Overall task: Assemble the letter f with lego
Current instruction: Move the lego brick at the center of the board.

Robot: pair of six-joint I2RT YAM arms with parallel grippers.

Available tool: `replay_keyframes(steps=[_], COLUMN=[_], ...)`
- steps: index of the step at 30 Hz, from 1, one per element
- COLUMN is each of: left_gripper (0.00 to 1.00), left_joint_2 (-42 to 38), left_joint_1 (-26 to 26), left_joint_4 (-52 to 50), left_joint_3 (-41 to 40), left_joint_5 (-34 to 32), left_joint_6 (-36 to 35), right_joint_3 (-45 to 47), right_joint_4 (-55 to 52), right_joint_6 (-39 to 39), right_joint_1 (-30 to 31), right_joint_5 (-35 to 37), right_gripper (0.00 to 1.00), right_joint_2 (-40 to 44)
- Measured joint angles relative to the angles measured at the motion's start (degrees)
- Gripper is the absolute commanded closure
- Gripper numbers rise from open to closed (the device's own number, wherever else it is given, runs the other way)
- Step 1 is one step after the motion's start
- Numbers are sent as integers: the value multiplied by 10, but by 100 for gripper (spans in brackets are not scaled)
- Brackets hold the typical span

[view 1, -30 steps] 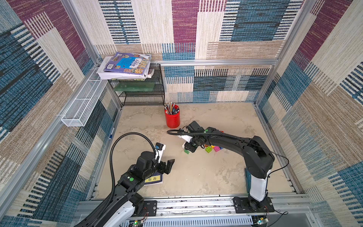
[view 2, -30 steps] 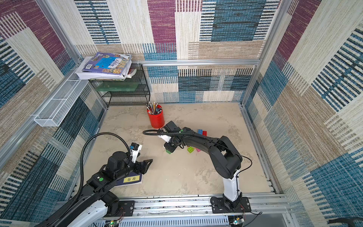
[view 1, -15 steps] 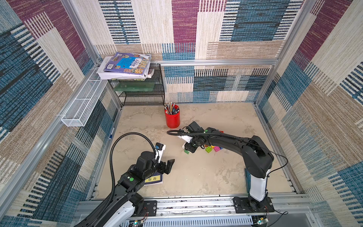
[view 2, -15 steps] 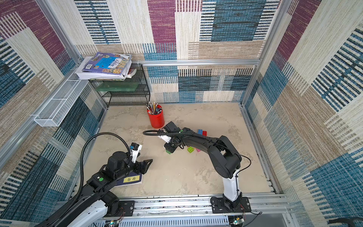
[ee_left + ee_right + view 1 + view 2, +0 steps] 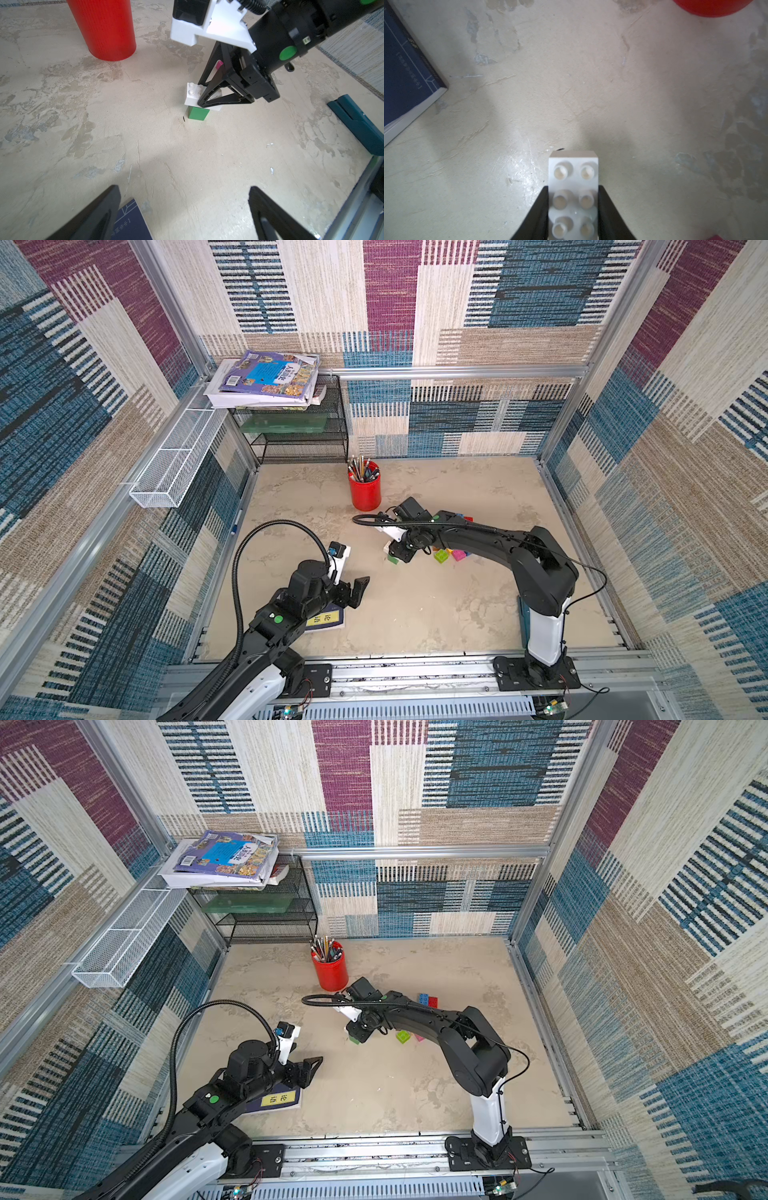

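Observation:
My right gripper is shut on a white oblong lego brick, its fingers on the brick's long sides. In the left wrist view the white brick sits right on top of a green brick held up off the floor with it. Both top views show a lime brick and a pink brick just right of this gripper. A blue brick and a red brick lie behind the arm. My left gripper hangs open and empty, well short of the stack.
A red pencil cup stands behind the stack. A dark blue book lies under my left gripper. At the back left are a black wire shelf with books and a white mesh basket.

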State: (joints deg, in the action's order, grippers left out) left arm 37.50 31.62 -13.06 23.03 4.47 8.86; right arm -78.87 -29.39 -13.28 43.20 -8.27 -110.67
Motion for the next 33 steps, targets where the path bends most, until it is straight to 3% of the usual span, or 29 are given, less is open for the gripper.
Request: replay_keyframes(steps=[25,33], left_gripper=[1,1], left_joint_2=[5,7], left_joint_1=[0,0], left_joint_4=[5,5], left_joint_3=[0,0], left_joint_5=[0,0], left_joint_6=[0,0], right_joint_3=[-56,-50], right_joint_4=[13,22], right_joint_6=[-11,1], right_joint_1=[-1,-14], right_joint_5=[-21,-26], right_gripper=[77,78], right_joint_2=[-72,-59])
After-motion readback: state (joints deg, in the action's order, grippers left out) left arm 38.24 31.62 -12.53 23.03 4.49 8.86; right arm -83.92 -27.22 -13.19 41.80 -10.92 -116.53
